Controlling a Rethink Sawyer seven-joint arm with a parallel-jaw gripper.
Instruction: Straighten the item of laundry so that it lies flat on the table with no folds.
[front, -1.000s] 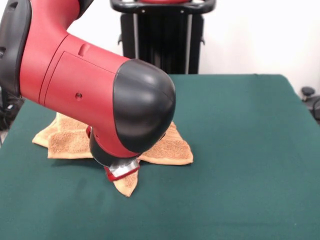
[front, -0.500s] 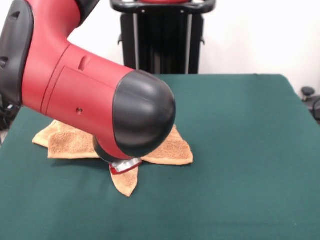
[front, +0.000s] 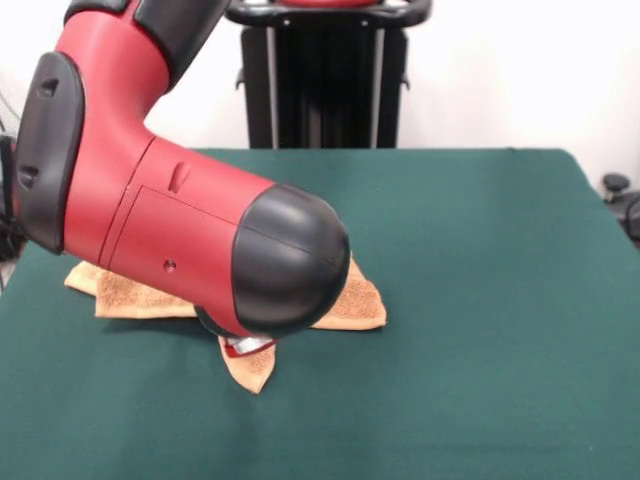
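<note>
The item of laundry (front: 352, 300), an orange-tan towel, lies crumpled and folded on the green table (front: 480, 300), left of centre. One pointed corner (front: 250, 372) sticks out toward the table's near edge. The red and black arm covers the towel's middle. Only a small red and silver part of my gripper (front: 245, 346) shows beneath the arm's black joint, right at that pointed corner and down at the cloth. The arm hides whether the gripper holds the cloth.
The big red arm link (front: 170, 230) slants down from the upper left and blocks much of the towel. A black stand (front: 325, 75) rises behind the table's far edge. Dark equipment (front: 622, 195) sits off the table at the right.
The arm has sunk lower over the towel, so its black joint now hides most of the gripper. The towel's pointed corner has stayed where it was.
</note>
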